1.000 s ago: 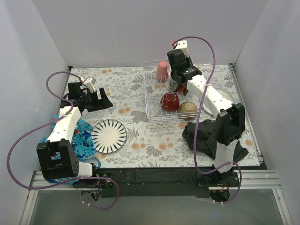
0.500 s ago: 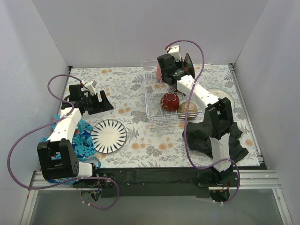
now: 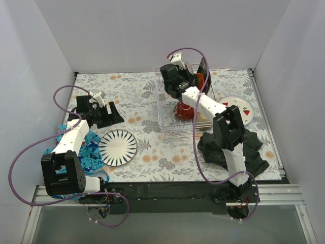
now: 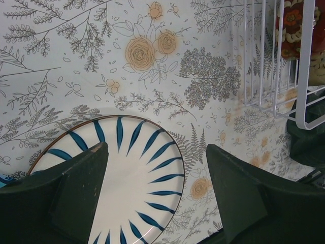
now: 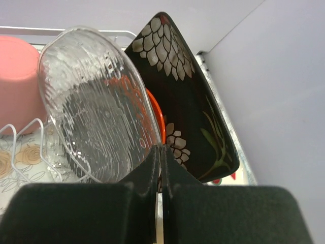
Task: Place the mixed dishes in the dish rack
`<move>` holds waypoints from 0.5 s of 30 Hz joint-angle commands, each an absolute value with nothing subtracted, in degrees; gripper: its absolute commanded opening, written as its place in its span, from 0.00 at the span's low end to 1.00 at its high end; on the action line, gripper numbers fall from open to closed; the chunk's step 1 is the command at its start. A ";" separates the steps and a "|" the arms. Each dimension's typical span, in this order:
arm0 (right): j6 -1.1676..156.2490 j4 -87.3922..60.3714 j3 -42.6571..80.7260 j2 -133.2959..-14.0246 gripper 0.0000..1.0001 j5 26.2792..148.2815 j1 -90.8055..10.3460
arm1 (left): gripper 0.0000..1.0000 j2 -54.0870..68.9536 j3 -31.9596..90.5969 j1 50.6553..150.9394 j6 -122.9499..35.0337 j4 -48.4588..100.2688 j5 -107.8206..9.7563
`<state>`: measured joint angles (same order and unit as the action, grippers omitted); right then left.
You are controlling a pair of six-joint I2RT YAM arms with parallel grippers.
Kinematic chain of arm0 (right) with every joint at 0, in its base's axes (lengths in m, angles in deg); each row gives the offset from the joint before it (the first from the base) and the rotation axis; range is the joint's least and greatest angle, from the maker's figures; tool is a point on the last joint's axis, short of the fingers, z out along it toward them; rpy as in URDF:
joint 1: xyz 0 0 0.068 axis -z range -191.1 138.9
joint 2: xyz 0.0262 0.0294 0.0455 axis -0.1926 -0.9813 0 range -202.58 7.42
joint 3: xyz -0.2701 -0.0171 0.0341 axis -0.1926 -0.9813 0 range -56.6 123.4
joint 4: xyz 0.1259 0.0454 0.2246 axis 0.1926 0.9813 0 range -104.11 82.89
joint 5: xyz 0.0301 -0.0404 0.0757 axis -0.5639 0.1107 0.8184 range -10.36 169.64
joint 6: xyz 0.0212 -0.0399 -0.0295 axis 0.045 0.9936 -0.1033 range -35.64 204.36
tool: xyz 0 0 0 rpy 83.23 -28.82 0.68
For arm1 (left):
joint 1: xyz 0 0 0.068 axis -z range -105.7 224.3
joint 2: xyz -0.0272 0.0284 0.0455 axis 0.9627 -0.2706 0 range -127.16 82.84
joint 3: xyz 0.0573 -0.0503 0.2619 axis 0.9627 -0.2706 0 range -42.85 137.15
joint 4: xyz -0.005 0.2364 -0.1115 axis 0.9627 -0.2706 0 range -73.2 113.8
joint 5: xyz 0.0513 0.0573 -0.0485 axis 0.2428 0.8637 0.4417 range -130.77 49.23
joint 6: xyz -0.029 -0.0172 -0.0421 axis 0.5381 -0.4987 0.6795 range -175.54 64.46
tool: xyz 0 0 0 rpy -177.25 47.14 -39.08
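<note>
My right gripper (image 3: 191,83) reaches into the back of the white wire dish rack (image 3: 163,121). In the right wrist view its fingers (image 5: 161,148) are pressed together on the rim of a clear glass plate. An orange plate stands between that plate (image 5: 96,107) and a black patterned plate (image 5: 190,96). The pink cup (image 5: 18,76) stands at the left. The red bowl (image 3: 184,110) lies in the rack. My left gripper (image 3: 105,116) is open and empty, hovering above the far edge of the white plate with blue stripes (image 4: 127,178), which also shows in the top view (image 3: 118,147).
A white plate with red marks (image 3: 237,108) lies right of the rack. The black cloth (image 3: 231,147) is heaped near the right arm's base. The blue patterned cloth (image 3: 84,150) lies at the left. The rack's corner (image 4: 277,61) shows in the left wrist view.
The right arm has swung left across the back of the rack, uncovering the upright black plate and the plate with red marks. The left gripper has shifted slightly toward the striped plate.
</note>
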<state>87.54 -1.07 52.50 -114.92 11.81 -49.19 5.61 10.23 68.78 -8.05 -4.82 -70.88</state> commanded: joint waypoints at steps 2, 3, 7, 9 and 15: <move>99.37 -17.17 48.87 -115.36 0.01 3.18 -52.06 | 0.78 9.54 8.57 68.67 -7.02 -3.36 -72.50; 100.43 -19.62 48.17 -115.36 0.01 2.57 -52.41 | 0.78 9.63 8.39 68.76 -6.85 -3.18 -72.67; 103.16 -21.58 45.45 -115.80 0.01 1.33 -52.59 | 0.78 9.71 7.86 68.76 -6.15 -2.30 -73.20; 103.95 -21.49 44.74 -115.36 0.15 1.68 -52.85 | 0.78 9.89 7.77 68.76 -5.97 -2.13 -73.55; 104.66 -20.70 44.91 -113.52 0.48 2.74 -53.55 | 0.80 9.45 6.99 68.67 -5.35 -1.60 -73.91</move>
